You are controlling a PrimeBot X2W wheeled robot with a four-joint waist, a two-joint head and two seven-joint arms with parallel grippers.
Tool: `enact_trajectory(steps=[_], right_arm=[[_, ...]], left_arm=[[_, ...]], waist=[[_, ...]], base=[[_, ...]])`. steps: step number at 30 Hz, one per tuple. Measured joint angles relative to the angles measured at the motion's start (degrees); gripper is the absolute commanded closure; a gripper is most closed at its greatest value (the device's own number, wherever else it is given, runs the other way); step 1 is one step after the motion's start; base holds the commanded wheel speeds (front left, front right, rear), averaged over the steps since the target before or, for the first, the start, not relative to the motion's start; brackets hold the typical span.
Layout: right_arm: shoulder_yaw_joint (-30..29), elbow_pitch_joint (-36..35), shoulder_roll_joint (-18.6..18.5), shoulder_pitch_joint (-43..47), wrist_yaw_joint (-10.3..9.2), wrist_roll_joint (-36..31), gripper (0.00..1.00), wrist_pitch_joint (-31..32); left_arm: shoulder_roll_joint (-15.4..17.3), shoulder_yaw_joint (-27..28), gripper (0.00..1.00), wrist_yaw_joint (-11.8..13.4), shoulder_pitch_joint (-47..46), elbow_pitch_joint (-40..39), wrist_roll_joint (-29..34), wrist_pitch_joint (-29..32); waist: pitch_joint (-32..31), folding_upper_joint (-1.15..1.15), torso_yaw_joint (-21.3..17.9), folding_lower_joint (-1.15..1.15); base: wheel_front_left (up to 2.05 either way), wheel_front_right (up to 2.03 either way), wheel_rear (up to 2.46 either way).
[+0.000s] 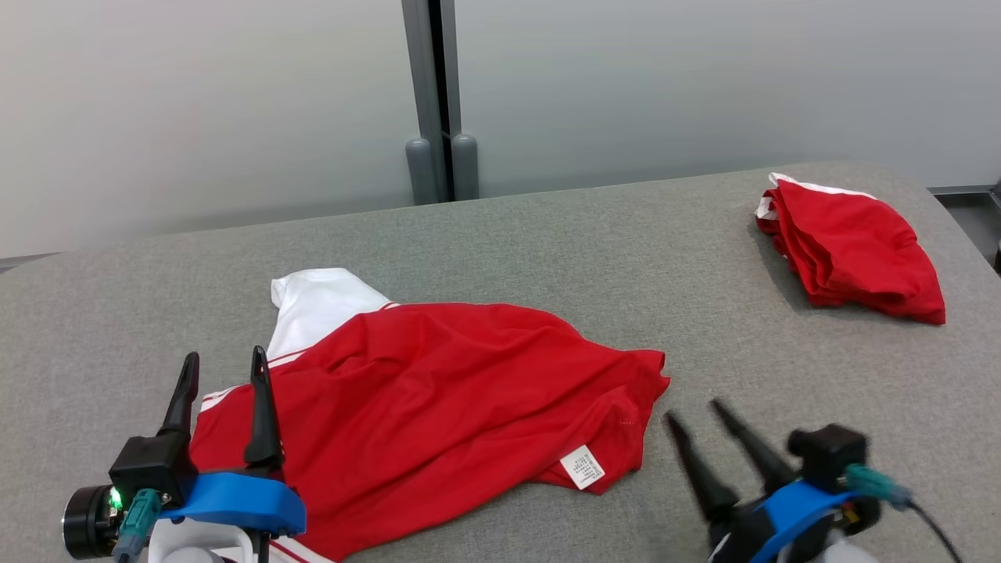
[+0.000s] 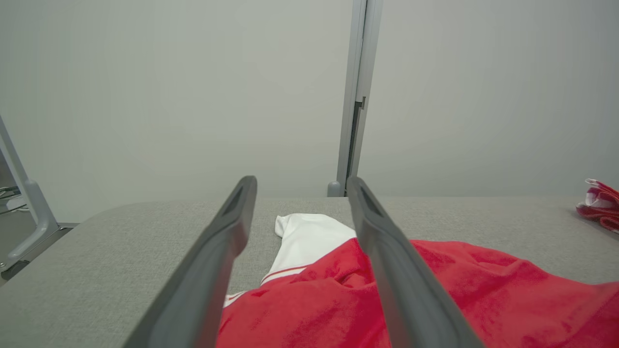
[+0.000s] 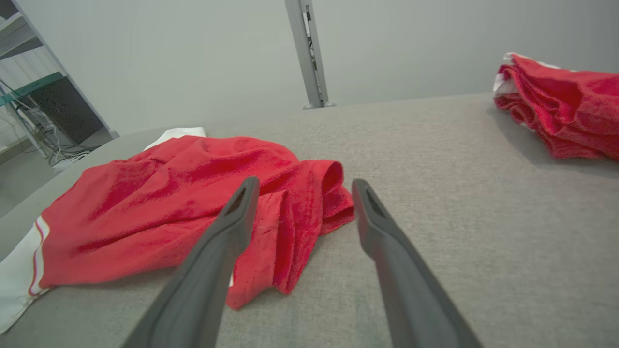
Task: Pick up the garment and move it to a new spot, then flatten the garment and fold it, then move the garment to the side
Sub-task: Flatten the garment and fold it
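Garment (image 1: pixel 438 391): red shirt with white trim, lying crumpled and unfolded on the near left-centre part of the table, loosely spread, with wrinkles across its body.
White sleeve (image 1: pixel 321 301): sticks out from the garment's far left side and lies flat on the surface, with thin red stripes where it meets the red panel.
Care label (image 1: pixel 583 467): small white tag turned up at the garment's near right edge.
Right hem (image 3: pixel 333 193): in the right wrist view this edge is bunched into a soft roll, doubled over on itself.
Table (image 1: pixel 547 234): grey fabric-covered top with rounded corners, bearing both pieces of clothing.
Left gripper (image 1: pixel 224 360): lower left of the head view, fingers pointing up and spread wide, holding nothing. It sits at the garment's near left edge, one finger over bare table and the other over red cloth. Neither finger touches the fabric; it hangs well above.
Right gripper (image 1: pixel 696 410): lower right, jaws parted and empty, tilted toward the left. Its tips are just beside the right hem, over bare table and apart from the cloth.
Folded red pile (image 1: pixel 856 250): a second red piece with a white edge, stacked at the table's far right corner, well apart from the crumpled garment.
Background: plain pale wall (image 1: pixel 195 102) with a grey post (image 1: pixel 438 102) behind the table's far edge.
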Motion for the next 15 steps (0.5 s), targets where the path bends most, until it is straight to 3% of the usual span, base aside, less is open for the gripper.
enact_trajectory(steps=[5, 13, 15], right_arm=[[11.05, 2.35, -2.29, -2.44, 0.00, 7.53, 0.00, 6.08], [16.61, 8.45, -4.13, -9.15, 0.00, 13.36, 0.00, 12.51], [17.25, 9.68, -4.32, -10.12, 0.00, 14.34, 0.08, 13.21]], left_arm=[[-1.85, 1.56, 0.00, -2.05, 0.43, 1.76, 1.03, 0.00], [-4.10, 3.26, 0.00, -4.15, 0.38, 3.61, 2.81, 0.00], [-4.47, 3.79, 0.00, -4.57, 0.40, 4.08, 3.19, 0.00]], waist=[[0.15, 0.00, 1.09, 0.00], [0.45, 0.00, 3.66, 0.00], [0.48, 0.00, 4.29, 0.00]], base=[[0.00, 0.00, 0.00], [0.00, 0.00, 0.00], [0.00, 0.00, 0.00]])
